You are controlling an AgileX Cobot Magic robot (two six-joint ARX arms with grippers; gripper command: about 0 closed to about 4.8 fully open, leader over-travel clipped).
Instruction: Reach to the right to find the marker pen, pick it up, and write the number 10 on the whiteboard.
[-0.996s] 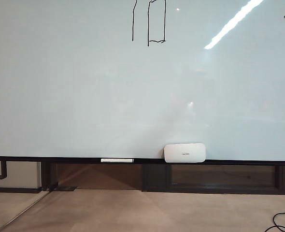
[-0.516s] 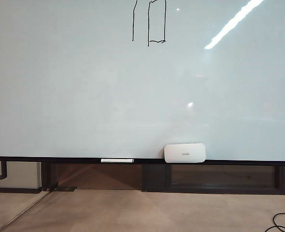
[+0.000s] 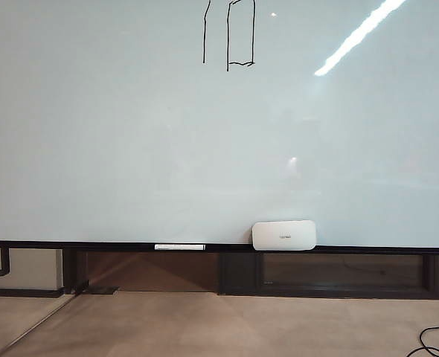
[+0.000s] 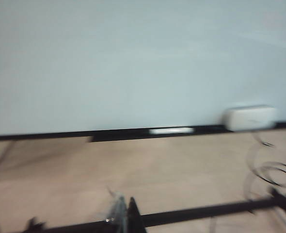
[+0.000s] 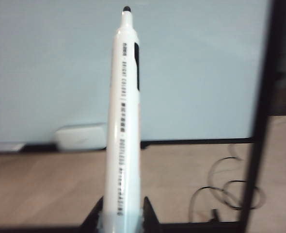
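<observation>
While neither arm shows in the exterior view, we see the whiteboard fill about the upper two thirds of it, glossy and pale bluish-white, with a thin black rail along its bottom edge; the number 10 stands high on the board, a little left of centre, one tall black stroke and a narrow boxy zero just beside it, their tops cut by the frame's upper edge; a bright streak of reflected light crosses the board's upper right. On the rail rest a white rounded eraser and, to its left and apart from it, a slim white stick lying flat; below lies the tan floor, with a black cable at the far right.

In the right wrist view our right gripper has its fingers clamped on the marker pen, which juts straight out with its black tip bare and aimed at the board, well short of it; the eraser sits beyond, beside the barrel.

The left wrist view is blurred; our left gripper shows only dark tips that look close together, with nothing between them, though we cannot tell for certain; it faces the rail and the eraser from well back.
</observation>
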